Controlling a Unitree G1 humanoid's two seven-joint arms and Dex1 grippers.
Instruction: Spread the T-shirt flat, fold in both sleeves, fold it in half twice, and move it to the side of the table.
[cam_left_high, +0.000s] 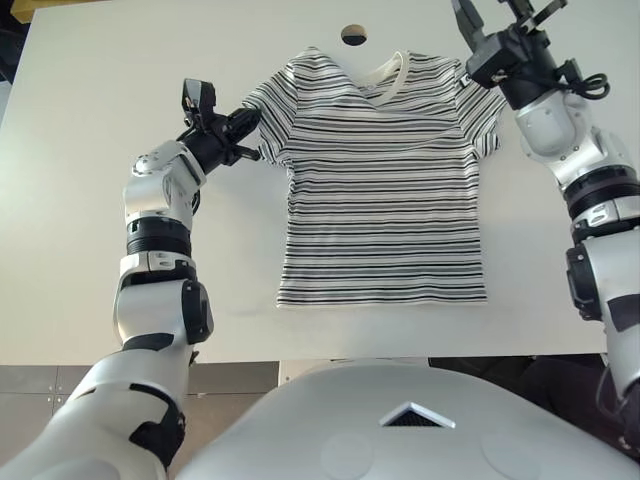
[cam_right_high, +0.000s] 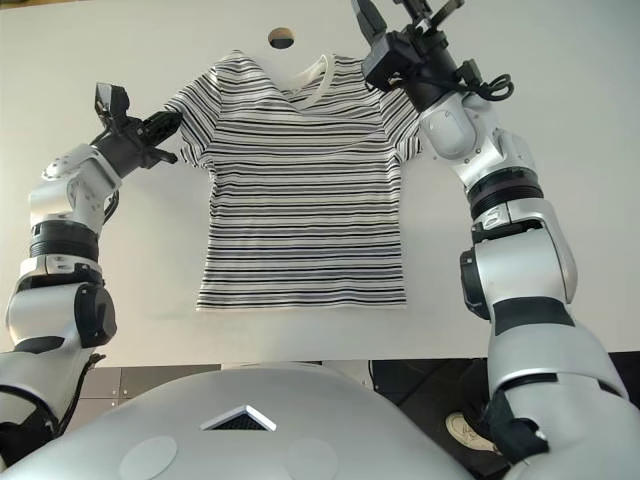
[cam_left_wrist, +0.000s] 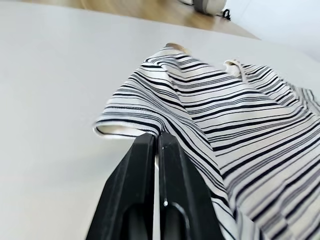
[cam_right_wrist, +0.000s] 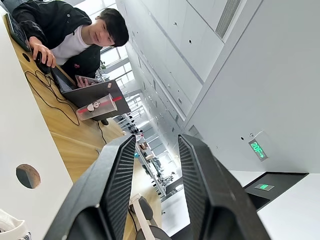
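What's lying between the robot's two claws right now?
The striped T-shirt: its collar and shoulders span the stretch from left gripper to right gripper, in the left eye view.

White counter with a round hole at the far edge, wooden desk beyond, tall white cabinets behind.

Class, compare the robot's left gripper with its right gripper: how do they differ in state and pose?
The left gripper is shut, while the right gripper is open and empty. The left gripper lies low, its tips at the sleeve hem of the striped T-shirt; the right gripper is raised off the table and points away from it. Both have two black fingers.
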